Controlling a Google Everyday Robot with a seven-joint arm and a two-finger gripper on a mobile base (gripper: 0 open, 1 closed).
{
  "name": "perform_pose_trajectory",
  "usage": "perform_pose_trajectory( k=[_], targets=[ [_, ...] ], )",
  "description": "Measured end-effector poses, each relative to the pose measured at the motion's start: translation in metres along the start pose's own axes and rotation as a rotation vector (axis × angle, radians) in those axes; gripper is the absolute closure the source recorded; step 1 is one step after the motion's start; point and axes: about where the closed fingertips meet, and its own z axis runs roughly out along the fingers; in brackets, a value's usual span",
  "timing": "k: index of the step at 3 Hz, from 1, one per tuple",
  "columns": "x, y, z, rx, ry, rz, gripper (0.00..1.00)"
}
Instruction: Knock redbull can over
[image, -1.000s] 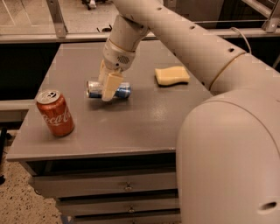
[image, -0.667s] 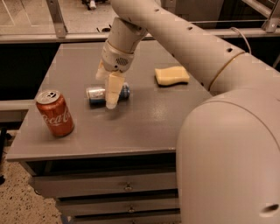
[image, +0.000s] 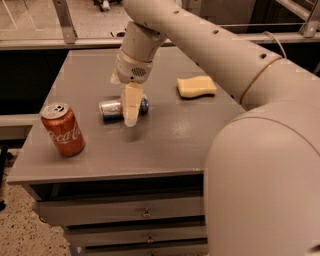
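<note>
The redbull can (image: 114, 109), slim, silver and blue, lies on its side on the grey table (image: 165, 140), its top end facing left. My gripper (image: 131, 111) hangs from the big white arm right in front of the can's right half and covers that part. It points down, its cream fingers (image: 132, 102) just above the tabletop.
A red Coca-Cola can (image: 62, 129) stands upright near the table's front left corner. A yellow sponge (image: 196, 86) lies at the back right. The white arm fills the right side of the view. Drawers sit below the table's front edge.
My gripper has shifted slightly right and toward the front, over the lying can. The can stays on its side in about the same place.
</note>
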Motion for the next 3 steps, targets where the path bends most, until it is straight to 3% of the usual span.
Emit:
perform_pose_trajectory(
  k=[1, 2, 3],
  targets=[
    [0.006, 0.003, -0.004, 0.017, 0.005, 0.019, 0.0],
    [0.025, 0.006, -0.021, 0.084, -0.044, 0.086, 0.0],
    [0.06, 0.008, -0.054, 0.228, -0.15, 0.187, 0.0]
  ],
)
